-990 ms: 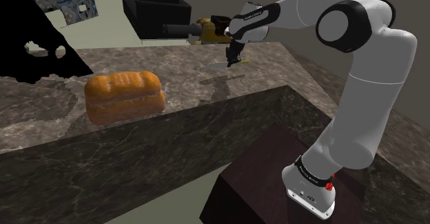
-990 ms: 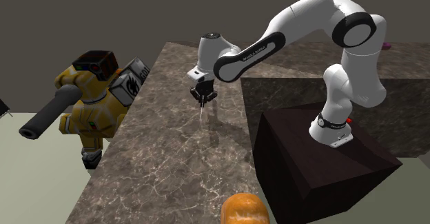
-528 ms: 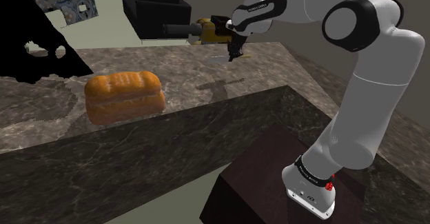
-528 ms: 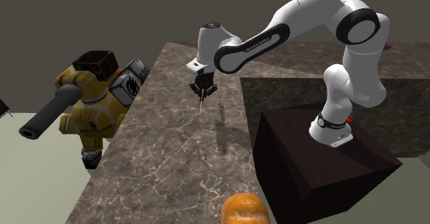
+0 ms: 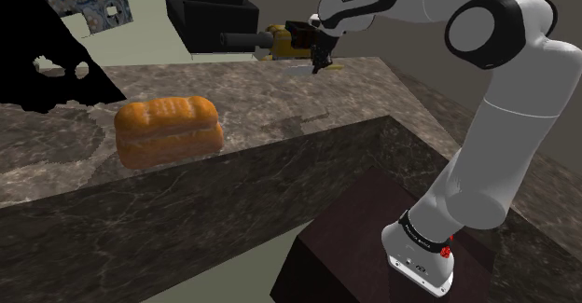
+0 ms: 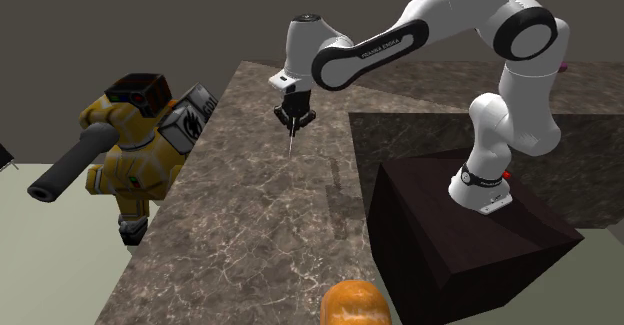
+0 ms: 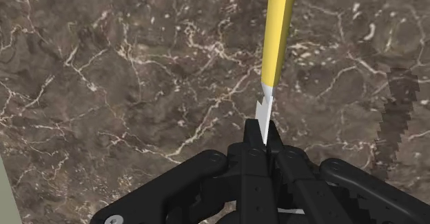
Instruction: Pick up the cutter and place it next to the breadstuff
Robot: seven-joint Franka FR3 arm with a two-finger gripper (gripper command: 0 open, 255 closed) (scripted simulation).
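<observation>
Marbled countertop [image 6: 250, 213] below, gripper [image 6: 291, 123] at upper centre of frame, fingers clamped on the blade of the yellow-handled cutter [image 7: 278, 36].

surface: dark marbled counter [image 5: 359, 91] | on it: orange-brown bread loaf [image 5: 169, 130], lying flat

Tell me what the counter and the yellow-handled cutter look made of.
Dark brown veined counter: looks like marble by its white veins; little shine. Yellow-handled cutter with pale jagged blade: handle flat, plain yellow, perhaps plastic; blade possibly metal, unclear.
</observation>
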